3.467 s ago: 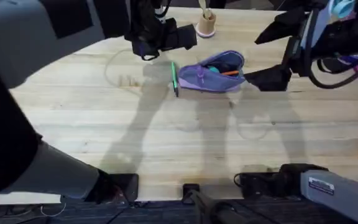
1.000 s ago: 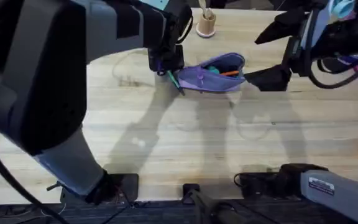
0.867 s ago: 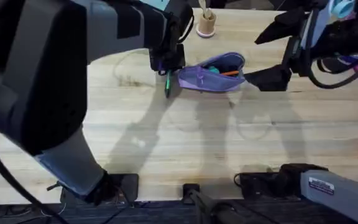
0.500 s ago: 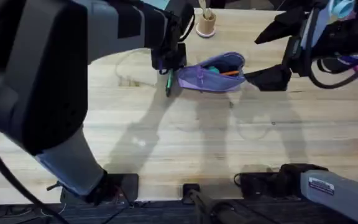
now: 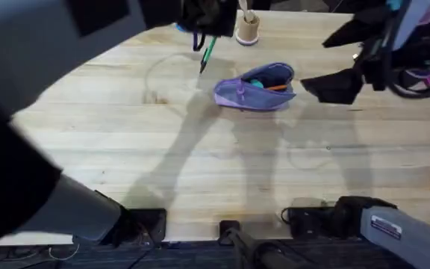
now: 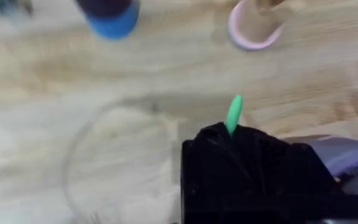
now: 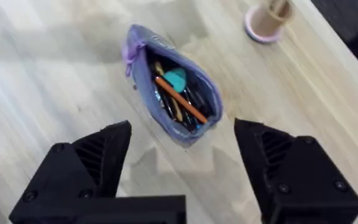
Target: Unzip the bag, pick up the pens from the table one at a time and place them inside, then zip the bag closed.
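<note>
The left gripper [image 5: 202,39] is clamped on the green pen [image 5: 207,54] and has lifted it clear of the table [image 5: 200,164]; half a second ago that pen was still down at the bag's left end, tip on the wood. So the pickup's done, and I'd guess the next bit is swinging it over the bag [image 5: 256,87] and dropping it in. The right gripper [image 7: 182,171] hovers spread wide just right of the bag, holding nothing. The right wrist view looks straight into the unzipped bag [image 7: 173,93], where the orange pen [image 7: 180,99] already lies. The left wrist view only gives the green pen's end [image 6: 234,114] poking past the fingers.
</note>
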